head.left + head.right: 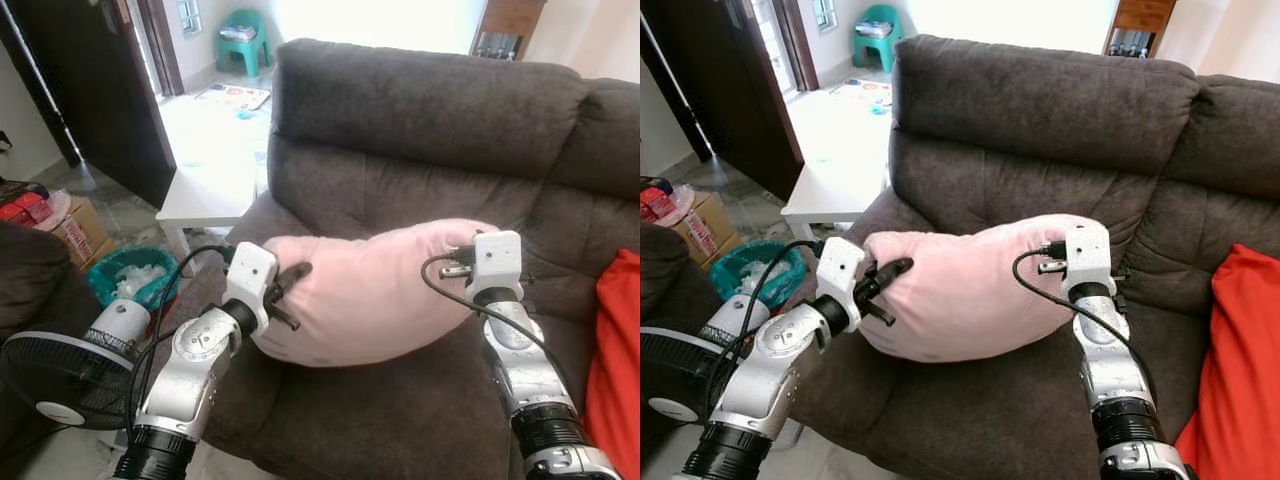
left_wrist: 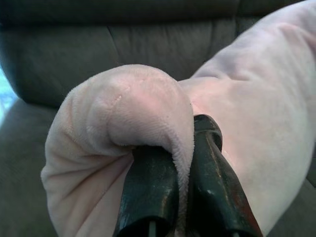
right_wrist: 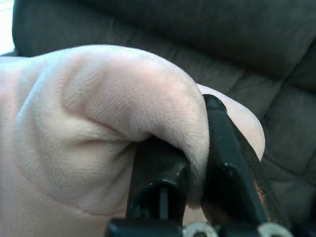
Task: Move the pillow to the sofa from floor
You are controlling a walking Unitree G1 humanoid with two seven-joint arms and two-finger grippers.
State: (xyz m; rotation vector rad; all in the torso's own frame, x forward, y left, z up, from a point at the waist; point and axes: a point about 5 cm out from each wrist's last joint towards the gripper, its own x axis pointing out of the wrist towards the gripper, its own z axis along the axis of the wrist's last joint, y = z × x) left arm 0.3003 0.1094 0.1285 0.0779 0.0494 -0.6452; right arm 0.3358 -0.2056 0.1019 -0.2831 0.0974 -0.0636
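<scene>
A pale pink pillow (image 1: 375, 290) hangs just above the seat of the dark grey sofa (image 1: 420, 130), held at both ends. My left gripper (image 1: 290, 285) is shut on the pillow's left end; in the left wrist view a fold of pink fabric (image 2: 133, 108) is pinched between the black fingers (image 2: 150, 192). My right gripper (image 1: 1110, 285) is shut on the pillow's right end, and the right wrist view shows the plush cloth (image 3: 113, 113) squeezed between its fingers (image 3: 227, 158). The pillow sags in the middle toward the seat cushion (image 1: 980, 400).
A red cushion (image 1: 612, 370) lies on the sofa at the right. Left of the sofa stand a white low table (image 1: 210, 185), a teal bin (image 1: 130, 275), a floor fan (image 1: 60, 375) and a cardboard box (image 1: 75, 230). A dark door (image 1: 90, 90) stands behind.
</scene>
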